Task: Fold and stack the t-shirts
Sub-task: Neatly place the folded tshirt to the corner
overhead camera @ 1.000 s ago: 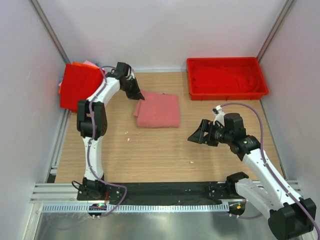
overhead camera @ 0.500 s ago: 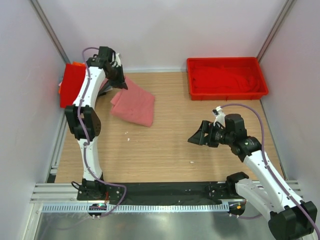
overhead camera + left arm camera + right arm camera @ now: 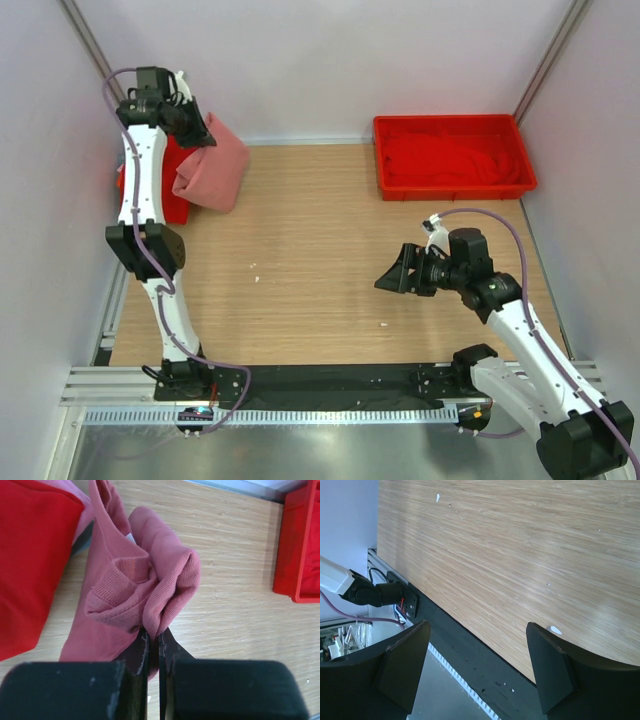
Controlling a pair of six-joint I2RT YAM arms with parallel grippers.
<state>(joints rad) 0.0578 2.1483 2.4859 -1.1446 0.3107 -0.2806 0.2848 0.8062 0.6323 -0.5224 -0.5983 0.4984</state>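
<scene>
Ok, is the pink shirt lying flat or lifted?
Lifted: the left gripper pinches the pink shirt by a bunched edge and it hangs down.

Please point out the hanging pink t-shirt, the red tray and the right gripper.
pink t-shirt [image 3: 212, 170], top view, middle of the hanging cloth.
red tray [image 3: 455, 193], top view, near wall.
right gripper [image 3: 476, 626], right wrist view, midway between fingertips.

Salmon tee [image 3: 212, 168], seemingly aloft; far left

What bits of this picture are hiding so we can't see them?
- Top view: the stack by the left wall is mostly behind the left arm and the hanging pink shirt.
- Left wrist view: the red shirt runs off the left edge.
- Top view: red cloth in the red tray blends together; number of pieces unclear.
</scene>
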